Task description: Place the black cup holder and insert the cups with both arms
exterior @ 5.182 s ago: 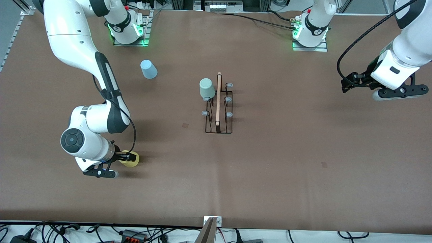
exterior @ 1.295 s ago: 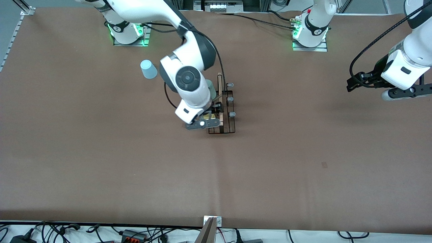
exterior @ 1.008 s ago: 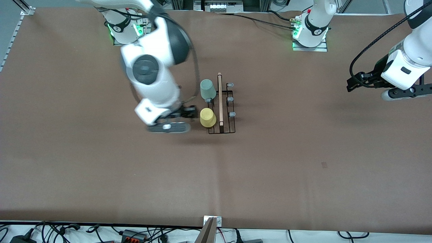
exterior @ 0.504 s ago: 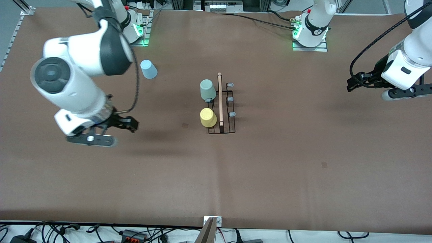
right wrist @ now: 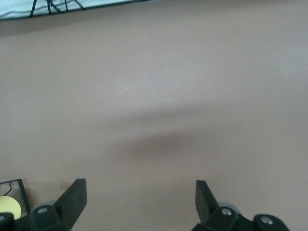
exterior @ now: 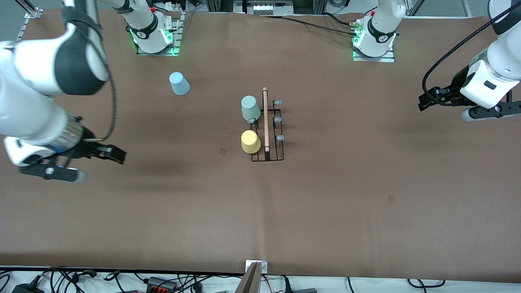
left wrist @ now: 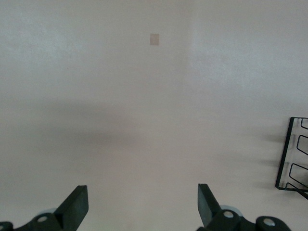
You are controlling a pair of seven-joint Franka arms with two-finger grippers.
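Observation:
The black cup holder [exterior: 272, 134] stands mid-table with its wooden handle on top. The grey-green cup [exterior: 250, 108] and the yellow cup [exterior: 250, 141] sit upside down on its pegs on the side toward the right arm's end. The light blue cup [exterior: 179, 83] stands upside down on the table near the right arm's base. My right gripper [exterior: 117, 155] is open and empty over bare table toward the right arm's end. Its wrist view shows the gripper [right wrist: 139, 199], the yellow cup [right wrist: 8, 208] and a holder corner [right wrist: 18, 188]. My left gripper [exterior: 424, 103] waits open and empty at its end; its wrist view [left wrist: 142, 202] shows the holder's edge [left wrist: 292, 159].
The brown table cover [exterior: 325, 195] carries a small dark patch [exterior: 223, 151] and another [exterior: 391, 198]. Cables and plugs lie along the table edge nearest the front camera [exterior: 154, 280]. A metal bracket [exterior: 255, 266] sits at that edge.
My right gripper carried the yellow cup from the table to the holder, left it on a peg, and swung away open toward the right arm's end. The left arm barely moved.

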